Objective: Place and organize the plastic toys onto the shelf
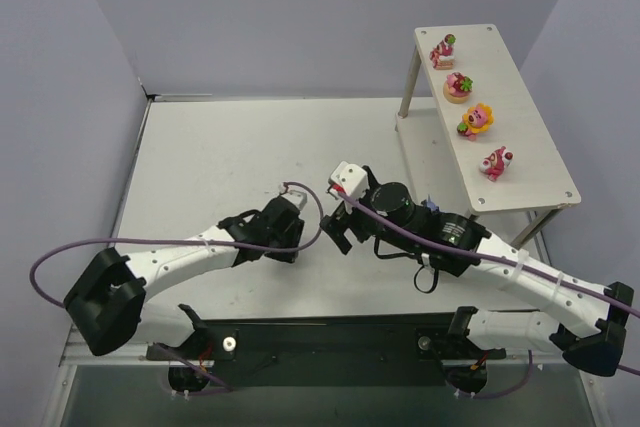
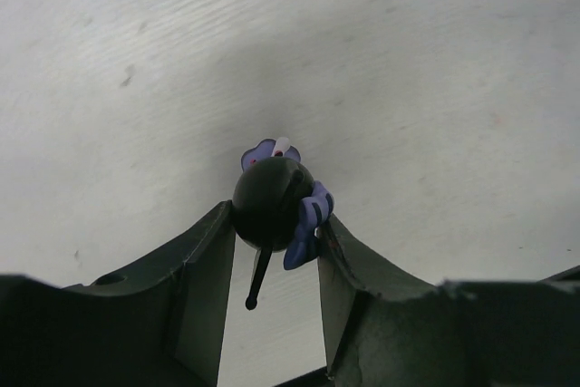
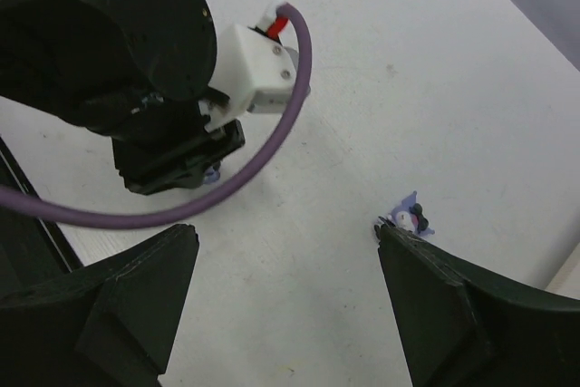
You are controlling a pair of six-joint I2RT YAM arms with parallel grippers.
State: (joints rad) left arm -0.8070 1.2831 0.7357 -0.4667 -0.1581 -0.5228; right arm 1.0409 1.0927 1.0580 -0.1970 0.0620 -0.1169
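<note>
My left claw (image 2: 274,222) is closed on a dark blue toy (image 2: 270,195) at the tabletop (image 2: 136,61), my right claw (image 3: 285,231) wide open and empty; pickup appears made, and next calls for handing it across to the right claw.

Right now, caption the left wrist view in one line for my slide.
Left gripper shut on a dark blue-purple toy figurine, with the white tabletop as backdrop.
</note>
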